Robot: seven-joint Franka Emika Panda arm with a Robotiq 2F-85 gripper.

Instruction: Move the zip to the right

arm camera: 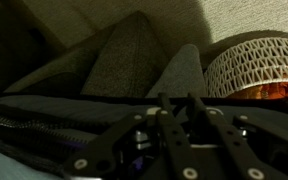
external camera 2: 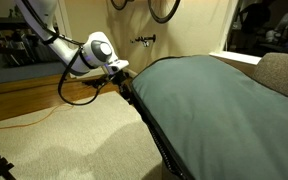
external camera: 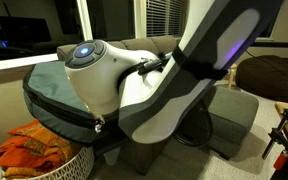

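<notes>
A large grey-green bag [external camera 2: 214, 110] lies on a sofa and also shows in an exterior view [external camera: 49, 85]. Its dark zip track [external camera 2: 149, 125] runs along the bag's edge. My gripper [external camera 2: 122, 73] is at the far end of that track, pressed to the bag's edge. In the wrist view the two fingers [arm camera: 178, 100] stand close together over the dark zip line [arm camera: 44, 118]. They look closed on the zip pull, which is itself too dark to make out. In an exterior view the arm [external camera: 174, 80] hides the gripper.
A white woven basket [external camera: 44, 160] with orange cloth stands beside the bag; it also shows in the wrist view [arm camera: 254, 65]. Grey sofa cushions [arm camera: 134, 55] lie behind. A black cable [external camera 2: 79, 95] loops under the arm above the carpet [external camera 2: 64, 140].
</notes>
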